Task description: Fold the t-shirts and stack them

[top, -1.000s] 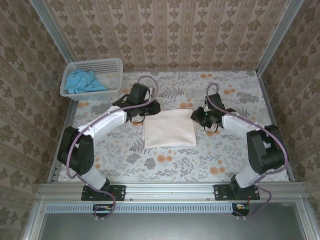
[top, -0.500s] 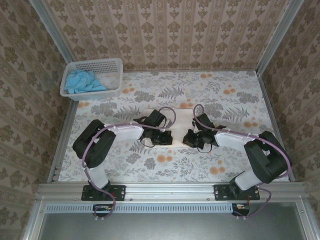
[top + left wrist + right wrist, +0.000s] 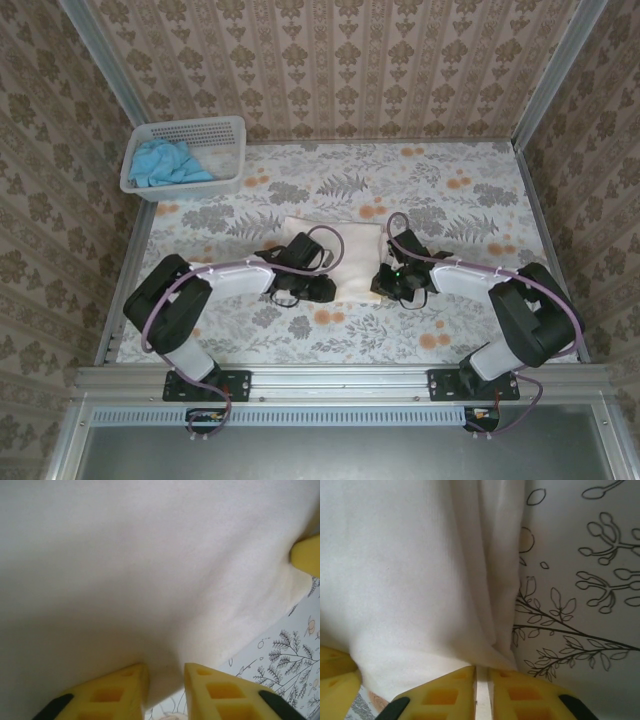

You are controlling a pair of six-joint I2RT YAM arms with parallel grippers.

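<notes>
A folded cream-white t-shirt (image 3: 335, 250) lies at the table's centre. My left gripper (image 3: 318, 288) is at its near left edge. In the left wrist view this gripper (image 3: 166, 672) has its yellow fingers apart, with the cloth's (image 3: 150, 580) edge lying loosely in the gap. My right gripper (image 3: 386, 285) is at the near right corner. Its fingers (image 3: 481, 672) stand almost together, pinching a thin fold of the shirt (image 3: 410, 580). The sky-blue t-shirt (image 3: 165, 162) sits crumpled in the basket.
The white perforated basket (image 3: 228, 135) stands at the back left corner. The flower-patterned tablecloth (image 3: 450, 200) covers the table, with free room at the right and back. Metal rails (image 3: 340, 378) edge the near side, and walls close in the sides.
Both grippers came from the shirt's far corners to its near edge. Since half a second ago more of the shirt shows behind them, and the left fingers have parted.
</notes>
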